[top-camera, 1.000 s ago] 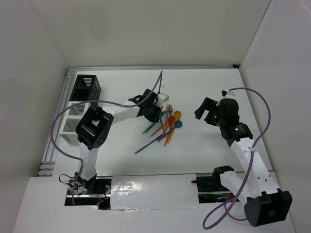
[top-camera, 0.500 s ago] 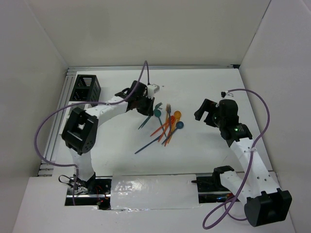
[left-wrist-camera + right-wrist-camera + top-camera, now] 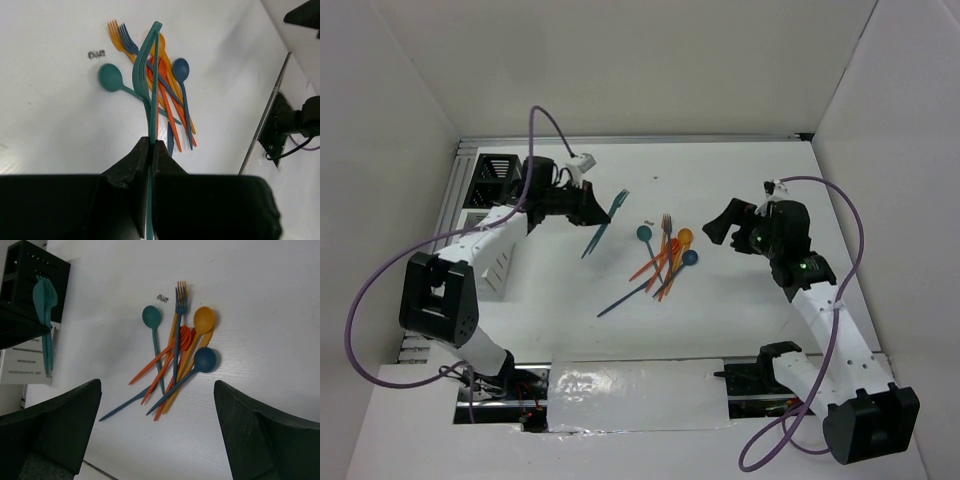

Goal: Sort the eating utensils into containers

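Standing along the far left edge of the table [image 3: 740, 170] is a row of slotted bins: a black container [image 3: 492, 172] at the back and white containers [image 3: 472, 222] nearer, partly hidden by the left arm. Just right of the black one, the left gripper [image 3: 592, 208] pinches a teal fork [image 3: 608, 218] by its handle, lifted clear of the table; a second thin teal piece may lie alongside it. A second ago this gripper was down at the pile. It has since swung left with its catch, so a drop into a bin looks to be next. Mid-table, the remaining utensils [image 3: 665, 255] — orange, teal, dark blue — lie crossed in a loose pile. At right, the right gripper [image 3: 725, 222] hovers near them, fingers spread wide and empty.
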Tool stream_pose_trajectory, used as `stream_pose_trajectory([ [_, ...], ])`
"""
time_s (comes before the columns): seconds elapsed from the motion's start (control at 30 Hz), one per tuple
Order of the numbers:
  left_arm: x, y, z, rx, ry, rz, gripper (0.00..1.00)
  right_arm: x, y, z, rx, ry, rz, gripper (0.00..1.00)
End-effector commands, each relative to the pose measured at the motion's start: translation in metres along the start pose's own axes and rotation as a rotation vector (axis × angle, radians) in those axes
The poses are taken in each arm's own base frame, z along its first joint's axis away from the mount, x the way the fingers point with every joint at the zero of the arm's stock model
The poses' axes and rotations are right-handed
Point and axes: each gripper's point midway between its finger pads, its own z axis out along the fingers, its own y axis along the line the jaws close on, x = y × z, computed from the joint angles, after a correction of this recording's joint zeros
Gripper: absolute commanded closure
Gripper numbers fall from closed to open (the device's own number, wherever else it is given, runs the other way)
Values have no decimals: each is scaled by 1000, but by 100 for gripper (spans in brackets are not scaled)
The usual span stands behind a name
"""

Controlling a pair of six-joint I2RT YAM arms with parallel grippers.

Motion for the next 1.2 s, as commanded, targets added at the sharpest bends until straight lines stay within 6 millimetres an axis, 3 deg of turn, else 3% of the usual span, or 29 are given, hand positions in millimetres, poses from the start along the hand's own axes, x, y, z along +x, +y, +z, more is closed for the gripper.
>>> stream_pose_trajectory([
  [0.0,-44,-26,-35,147,-158,130,100,-28,30,2,-118,-62,-51,0],
  [0.13,-66,-22,-60,102,-246,207,100,-27,29,11,-113,-29,-69,0],
  [0.27,-93,0,-93,-15,-349,220,100,-28,30,21,-118,-13,-68,0],
  [0.33,-105,22,-120,-103,-415,217,100,-36,34,25,-129,-27,-73,0],
  [0.37,-116,46,-144,-202,-482,213,100,-37,34,28,-130,-30,-73,0],
  [0.4,-119,43,-142,-194,-492,226,100,-38,34,32,-127,-23,-74,0],
  [0.43,-129,65,-168,-269,-551,222,100,-46,36,34,-125,-42,-81,0],
  [0.5,-141,80,-192,-318,-602,234,100,-54,39,41,-126,-40,-102,0],
  [0.53,-144,83,-189,-314,-605,241,100,-57,36,43,-108,-42,-109,0],
  [0.57,-147,99,-209,-363,-632,237,100,-59,36,47,-106,-40,-115,0],
  [0.67,-155,117,-233,-400,-687,267,100,-62,28,60,-71,-23,-122,0],
  [0.83,-162,144,-249,-394,-764,399,100,-66,22,81,-53,-25,-97,0],
  [1.03,-185,176,-260,-396,-795,504,100,-71,15,102,-20,-29,-60,0],
  [1.07,-177,193,-252,-393,-786,474,100,-75,18,103,-27,-40,-57,0],
  [1.13,-184,193,-257,-373,-793,526,100,-77,16,110,-12,-44,-55,0],
  [1.17,-180,203,-251,-365,-798,519,100,-74,16,112,-12,-37,-56,0],
])
